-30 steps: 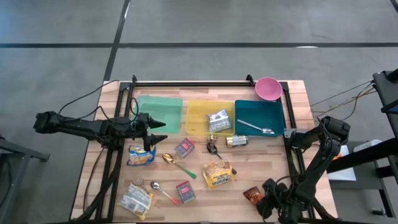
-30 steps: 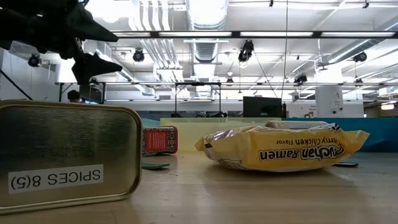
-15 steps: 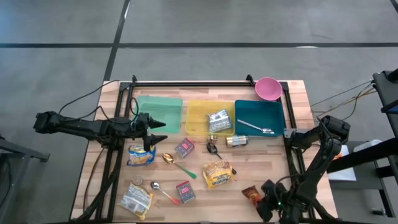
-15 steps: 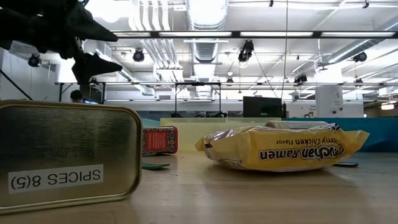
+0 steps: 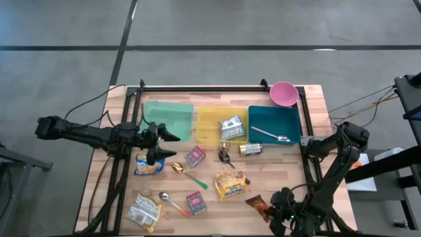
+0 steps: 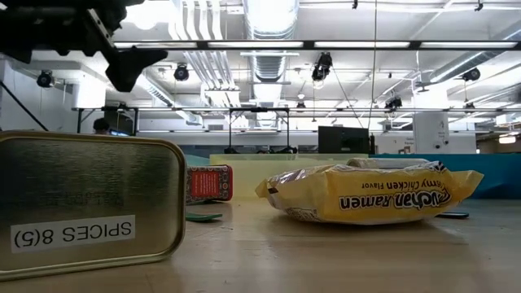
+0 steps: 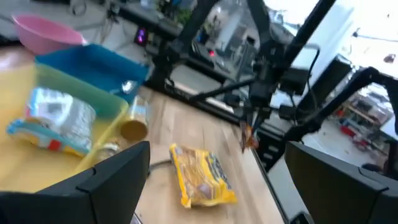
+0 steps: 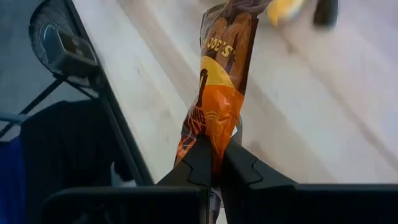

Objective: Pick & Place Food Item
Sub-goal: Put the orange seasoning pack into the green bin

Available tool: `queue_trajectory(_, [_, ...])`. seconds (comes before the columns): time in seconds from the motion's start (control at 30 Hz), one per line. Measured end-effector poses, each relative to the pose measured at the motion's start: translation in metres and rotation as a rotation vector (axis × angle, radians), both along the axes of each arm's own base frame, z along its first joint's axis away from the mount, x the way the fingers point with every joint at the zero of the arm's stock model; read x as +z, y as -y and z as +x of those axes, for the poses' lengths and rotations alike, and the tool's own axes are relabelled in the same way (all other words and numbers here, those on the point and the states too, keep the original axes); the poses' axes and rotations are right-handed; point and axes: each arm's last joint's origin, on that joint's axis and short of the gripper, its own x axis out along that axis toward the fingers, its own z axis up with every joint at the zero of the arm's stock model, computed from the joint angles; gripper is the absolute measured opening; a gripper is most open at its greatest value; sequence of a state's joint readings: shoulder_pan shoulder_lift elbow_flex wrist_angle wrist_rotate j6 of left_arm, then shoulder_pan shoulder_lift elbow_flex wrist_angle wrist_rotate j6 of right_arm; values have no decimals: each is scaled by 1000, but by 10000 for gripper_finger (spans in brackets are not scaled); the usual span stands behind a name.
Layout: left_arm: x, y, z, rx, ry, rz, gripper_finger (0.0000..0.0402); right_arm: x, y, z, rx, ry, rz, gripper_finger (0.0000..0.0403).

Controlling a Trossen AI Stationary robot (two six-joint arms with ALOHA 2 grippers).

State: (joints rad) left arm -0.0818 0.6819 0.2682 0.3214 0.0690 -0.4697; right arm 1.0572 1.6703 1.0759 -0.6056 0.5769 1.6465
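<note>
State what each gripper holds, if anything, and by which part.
The right gripper pinches the orange-and-brown snack packet by one end edge. The left gripper is open and holds nothing.

My low view cuts the spice tin [image 6: 85,203] at its left edge, ramen packet [image 6: 370,194] hides the trays behind; in my right wrist view, snack bag [image 8: 217,93] lettering partly legible, its lower end buried between my fingers.

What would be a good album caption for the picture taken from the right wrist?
Right tool pinches an orange-brown snack packet above the wooden table.
</note>
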Motion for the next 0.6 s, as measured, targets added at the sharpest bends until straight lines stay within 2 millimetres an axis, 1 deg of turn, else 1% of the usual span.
queue_trajectory(0.13, [-1,3,16,-71,-105,-15,381,10,8,20,55,15,-90,9])
queue_trajectory(0.33, [12,9,45,-181,-193,-28,381,27,23,53,114,69,-225,9])
queue_trajectory(0.5, [23,13,68,-252,-217,-29,381,36,32,72,171,81,-281,9])
queue_trajectory(0.6, [24,15,81,-279,-251,-39,381,41,37,80,196,82,-303,9])
